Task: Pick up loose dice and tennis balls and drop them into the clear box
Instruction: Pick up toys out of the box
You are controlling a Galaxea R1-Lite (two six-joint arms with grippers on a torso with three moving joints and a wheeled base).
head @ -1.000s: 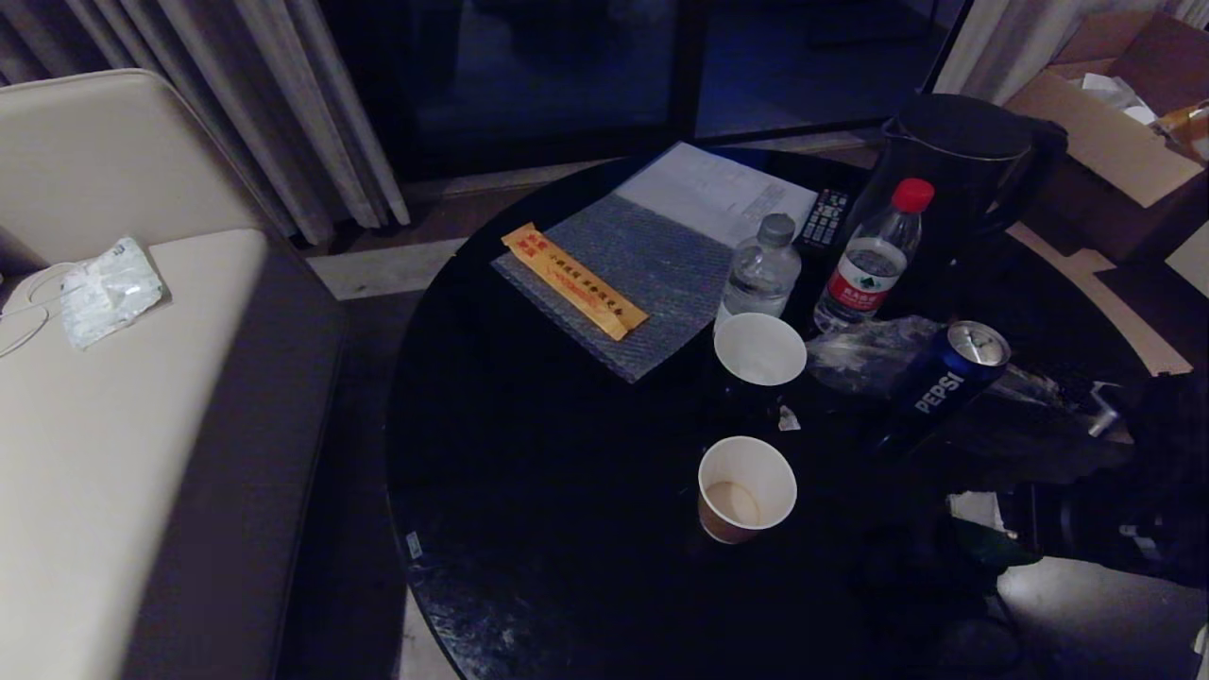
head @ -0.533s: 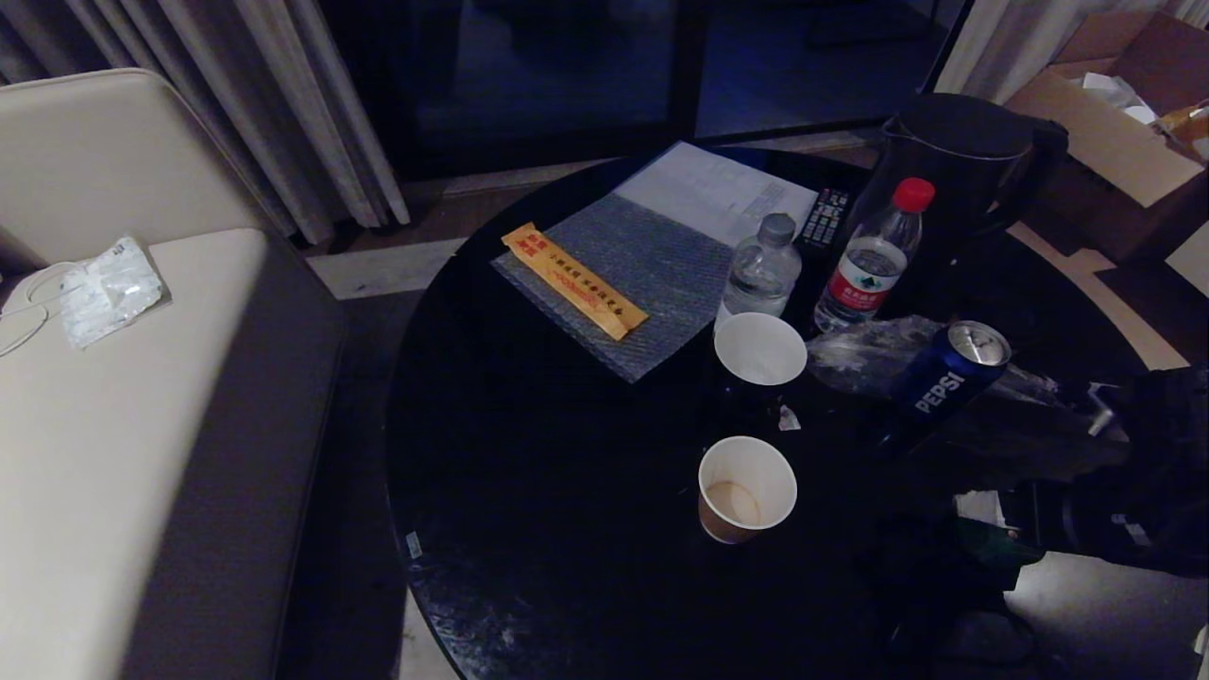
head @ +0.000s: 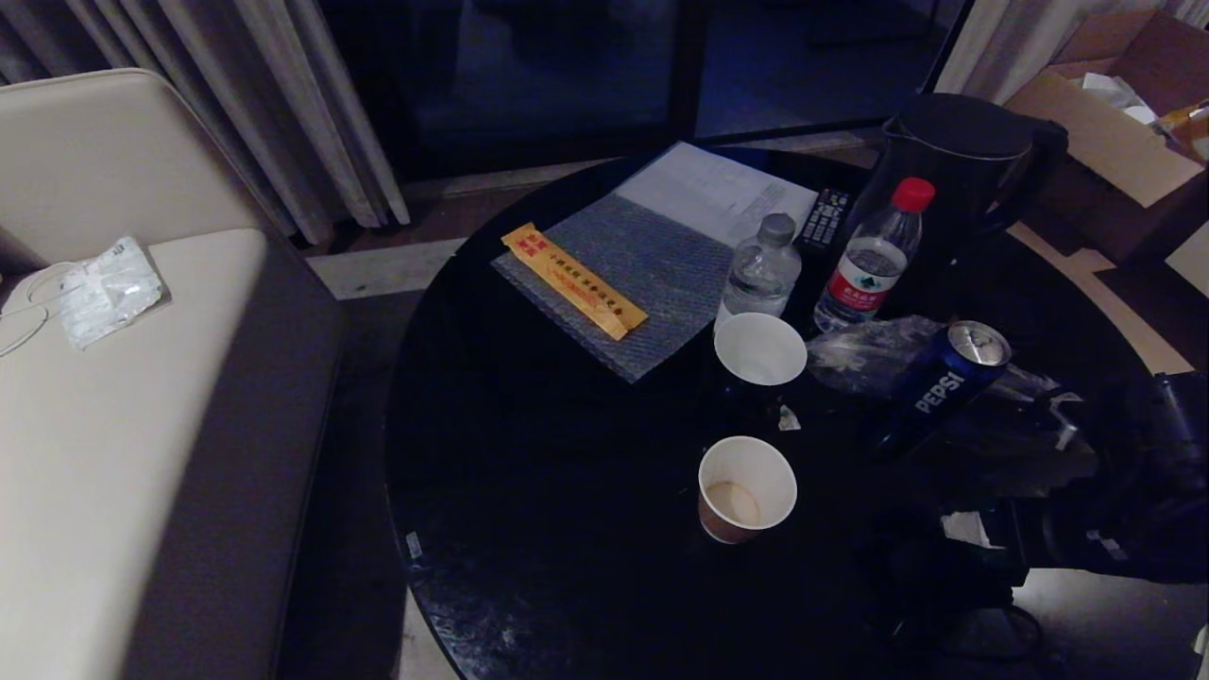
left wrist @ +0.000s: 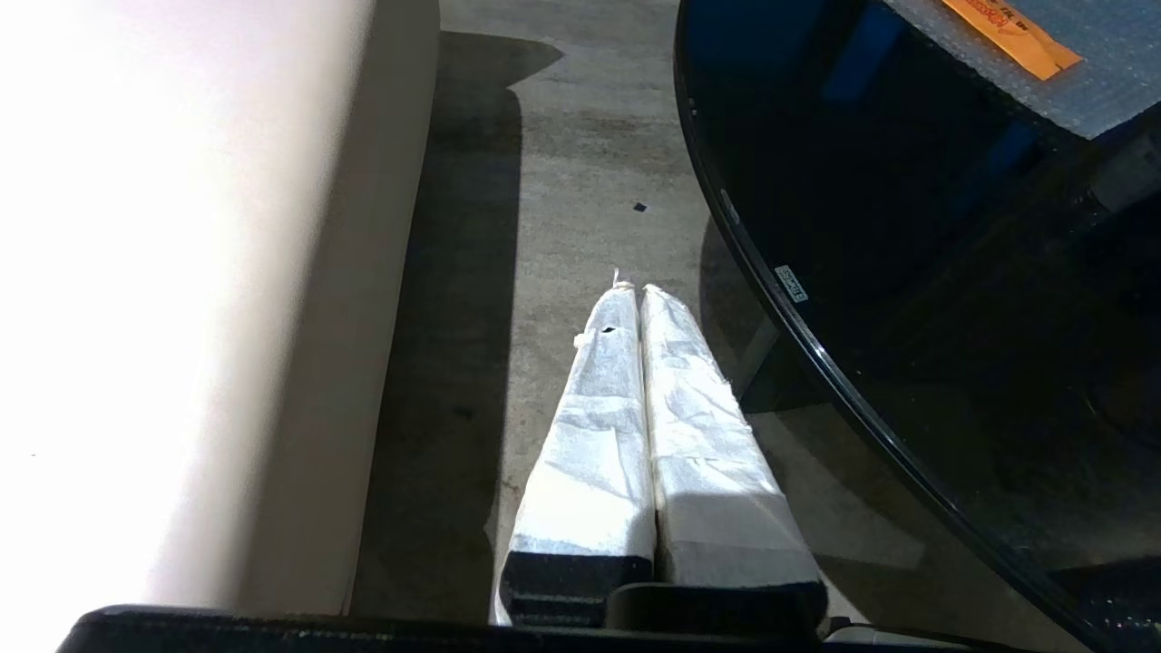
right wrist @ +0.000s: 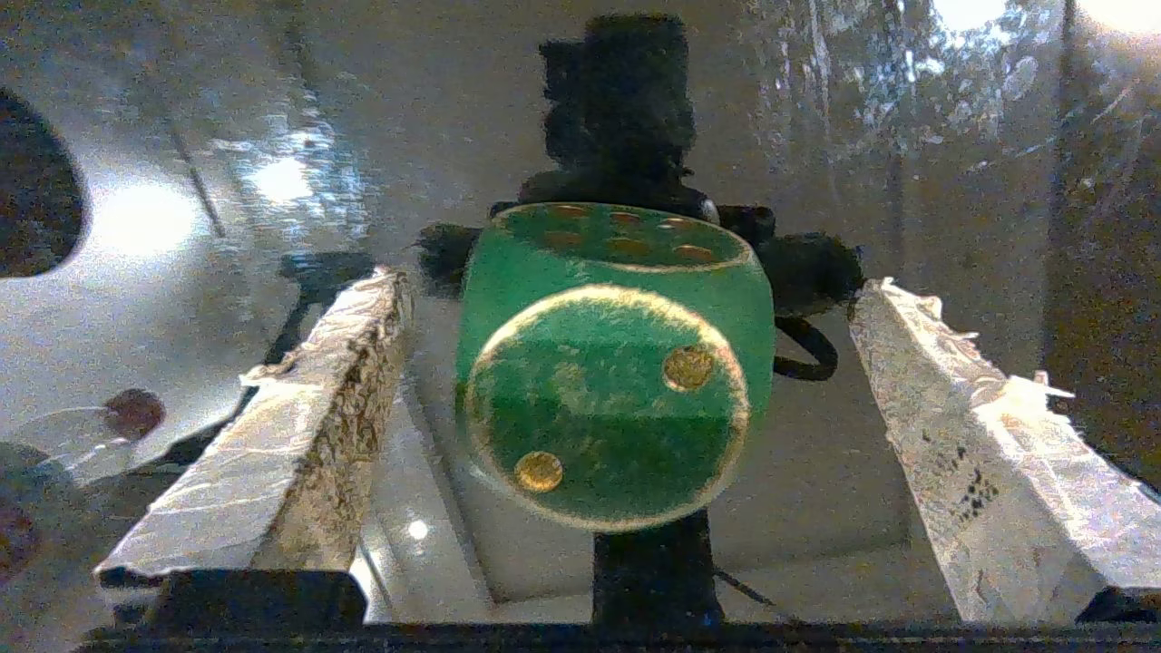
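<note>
Straddling the green die (right wrist: 612, 381), my right gripper (right wrist: 617, 426) held its jaws wide — not touching — ready to close; left gripper (left wrist: 644, 299) pressed shut.

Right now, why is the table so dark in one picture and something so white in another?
Head view: the room is dim, so the round black glossy table swallows detail. Left wrist view: the pale cushioned sofa glares to blank white. Right wrist view: the dark green die with gold pips looks big and sharp between the open right end effector, with bright glints behind.
</note>
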